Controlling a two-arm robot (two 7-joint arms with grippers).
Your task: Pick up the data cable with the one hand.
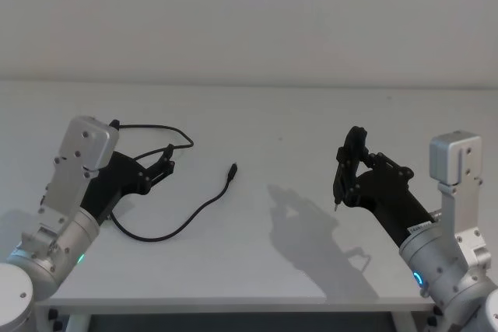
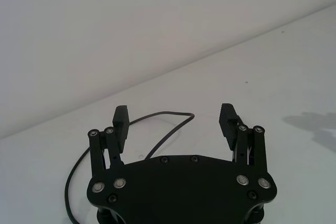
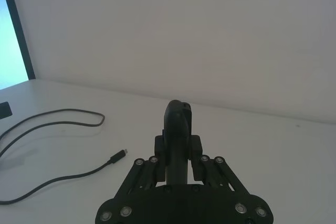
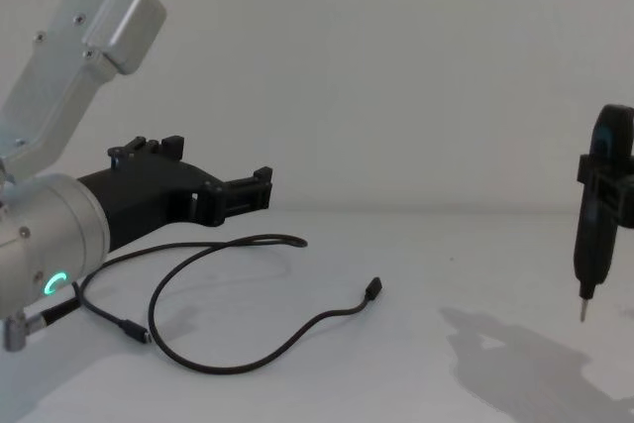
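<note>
left tool: spread, above data cable loop
right tool: parked, pinching black probe
risk: thin cable slips pads; table scrape

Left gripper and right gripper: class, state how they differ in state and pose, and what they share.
The left gripper has its fingers spread wide and empty; the right gripper is shut on a black pointed tool. The left hovers above the data cable; the right holds its tool upright, tip down. Both are black and two-fingered.
</note>
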